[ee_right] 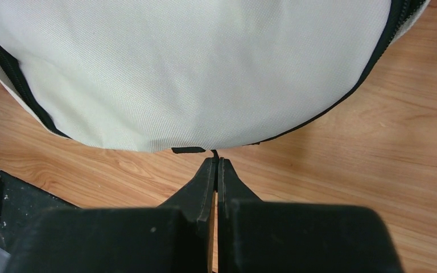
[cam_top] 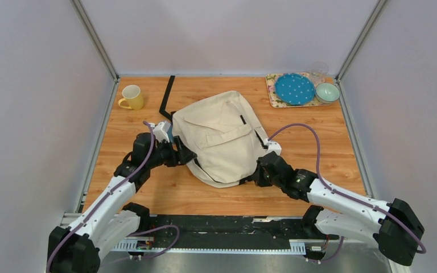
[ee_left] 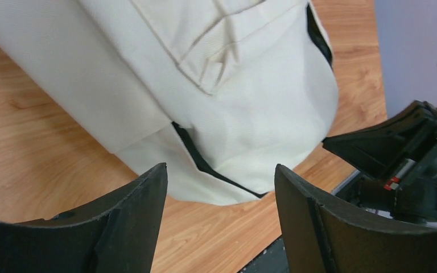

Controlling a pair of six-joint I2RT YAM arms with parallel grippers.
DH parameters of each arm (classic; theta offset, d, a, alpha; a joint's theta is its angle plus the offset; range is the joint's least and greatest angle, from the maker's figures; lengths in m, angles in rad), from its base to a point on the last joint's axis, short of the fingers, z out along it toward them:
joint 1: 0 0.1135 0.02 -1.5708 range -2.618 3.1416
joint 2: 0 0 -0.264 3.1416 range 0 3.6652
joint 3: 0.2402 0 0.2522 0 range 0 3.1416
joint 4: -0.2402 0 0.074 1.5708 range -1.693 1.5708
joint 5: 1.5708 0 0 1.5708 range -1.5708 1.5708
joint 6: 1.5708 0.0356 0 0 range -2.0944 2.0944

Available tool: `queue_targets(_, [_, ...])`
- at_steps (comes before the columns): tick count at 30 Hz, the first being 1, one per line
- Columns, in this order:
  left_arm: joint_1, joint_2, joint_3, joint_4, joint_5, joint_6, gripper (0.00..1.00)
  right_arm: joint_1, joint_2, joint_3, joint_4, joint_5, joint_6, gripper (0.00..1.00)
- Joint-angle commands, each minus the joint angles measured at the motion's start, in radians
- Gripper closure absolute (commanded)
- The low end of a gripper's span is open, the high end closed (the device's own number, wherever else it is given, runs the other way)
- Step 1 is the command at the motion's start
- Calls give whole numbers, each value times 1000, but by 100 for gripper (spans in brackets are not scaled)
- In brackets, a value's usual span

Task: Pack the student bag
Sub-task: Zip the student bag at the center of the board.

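Note:
The student bag (cam_top: pixel 222 136), a cream backpack with a front flap pocket, lies flat in the middle of the wooden table. My left gripper (cam_top: pixel 189 154) is at the bag's left side, open, with nothing between its fingers. In the left wrist view its jaws (ee_left: pixel 221 170) frame the bag's (ee_left: pixel 250 114) rounded near edge and black zipper line. My right gripper (cam_top: pixel 254 177) sits at the bag's near right edge. In the right wrist view its tips (ee_right: pixel 215 160) are shut on a thin black zipper pull (ee_right: pixel 213 152) just under the bag (ee_right: pixel 193 68).
A yellow mug (cam_top: pixel 132 97) stands at the back left. At the back right a tray (cam_top: pixel 273 96) holds a blue dotted plate (cam_top: pixel 294 89), a pale bowl (cam_top: pixel 327 92) and a glass (cam_top: pixel 319 70). A black strap (cam_top: pixel 167 96) trails from the bag toward the back.

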Motion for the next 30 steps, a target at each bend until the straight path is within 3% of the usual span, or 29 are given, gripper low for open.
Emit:
queue_targets(1, [-127, -67, 12, -31, -43, -99, 23, -4, 7, 56, 46, -21, -27, 100])
queue_targets(5, [-288, -111, -141, 118, -149, -372, 23, -3, 19, 64, 50, -28, -32, 100])
queue_targets(12, [-446, -99, -211, 127, -287, -561, 21, 6, 8, 67, 60, -30, -26, 100])
queue_targets(14, [-463, -84, -247, 216, -294, -616, 21, 8, 8, 67, 60, -30, -26, 100])
queue_targets(17, [-490, -24, -263, 347, -300, -661, 21, 16, 11, 62, 66, -27, -20, 100])
queue_targets(24, [-502, 197, -173, 470, -275, -646, 20, 37, 4, 44, 79, -30, 2, 100])
queue_targets(30, [-502, 289, -172, 558, -310, -647, 21, 49, -2, 36, 76, -37, 2, 100])
